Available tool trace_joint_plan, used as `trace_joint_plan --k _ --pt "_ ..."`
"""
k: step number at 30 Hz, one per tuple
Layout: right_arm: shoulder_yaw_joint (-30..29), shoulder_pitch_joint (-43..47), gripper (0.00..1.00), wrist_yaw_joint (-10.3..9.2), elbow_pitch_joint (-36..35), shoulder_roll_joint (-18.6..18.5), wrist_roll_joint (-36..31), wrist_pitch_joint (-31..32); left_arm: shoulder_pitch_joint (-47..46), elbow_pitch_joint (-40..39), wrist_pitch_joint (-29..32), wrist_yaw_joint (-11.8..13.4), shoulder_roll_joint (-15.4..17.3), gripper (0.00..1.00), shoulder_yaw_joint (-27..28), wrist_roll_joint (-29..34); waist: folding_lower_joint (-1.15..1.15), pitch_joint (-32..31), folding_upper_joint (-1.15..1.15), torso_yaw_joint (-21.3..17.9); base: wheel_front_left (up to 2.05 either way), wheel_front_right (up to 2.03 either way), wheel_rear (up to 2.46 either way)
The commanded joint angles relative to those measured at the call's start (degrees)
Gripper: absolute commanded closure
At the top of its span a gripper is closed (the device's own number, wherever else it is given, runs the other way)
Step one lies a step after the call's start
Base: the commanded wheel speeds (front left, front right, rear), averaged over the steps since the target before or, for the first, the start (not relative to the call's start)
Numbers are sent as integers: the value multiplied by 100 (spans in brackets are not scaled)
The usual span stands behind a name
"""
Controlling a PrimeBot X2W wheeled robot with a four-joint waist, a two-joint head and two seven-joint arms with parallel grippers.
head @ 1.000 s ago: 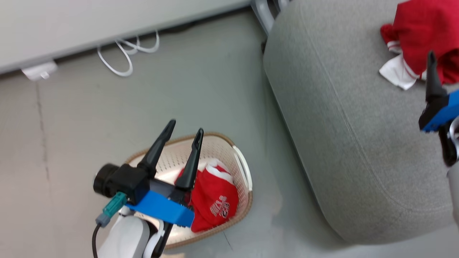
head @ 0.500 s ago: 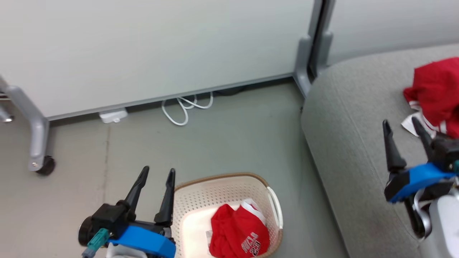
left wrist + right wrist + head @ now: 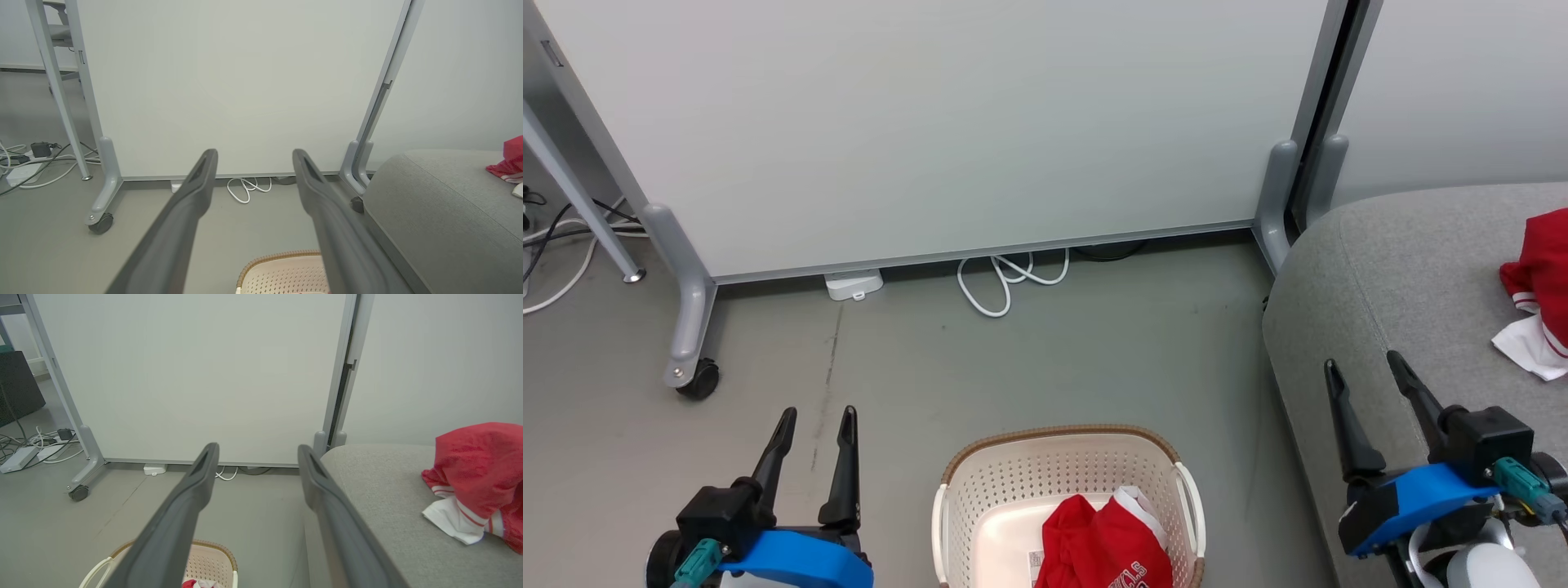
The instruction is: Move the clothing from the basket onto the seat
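Note:
The cream perforated basket (image 3: 1013, 474) with a brown rim stands on the floor at the bottom centre, and one red garment (image 3: 1103, 547) with white trim lies inside it. A second red garment (image 3: 1539, 278) rests on the grey seat (image 3: 1413, 278) at the right; the right wrist view shows this piece (image 3: 478, 469) on the cushion (image 3: 384, 498). My left gripper (image 3: 817, 416) hovers open over the floor, left of the basket. Open too, my right gripper (image 3: 1364, 367) hangs above the seat's front edge. Neither holds anything.
A white partition panel (image 3: 931, 122) on grey castor legs (image 3: 690, 327) stands behind the basket. White cable (image 3: 1005, 286) loops at its base, and more cables (image 3: 36, 159) with a power strip lie at the far left. Bare grey floor (image 3: 1094, 359) separates panel and basket.
The head camera has tilted up, so the basket has slid to the bottom edge. My left gripper has come off the basket to its left. My right gripper has drawn back from the garment on the seat.

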Motion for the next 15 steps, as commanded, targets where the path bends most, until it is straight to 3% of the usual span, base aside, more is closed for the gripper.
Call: trace_joint_plan --k 1,15 --pt "-19 182 0 1 -91 58 -45 35 -43 70 -16 -3 -10 0 71 32 1 -19 0 30 0 0 0" --pt "-139 546 0 1 -248 259 34 55 -55 321 -16 -3 -62 0 179 71 1 -67 0 39 0 0 0"
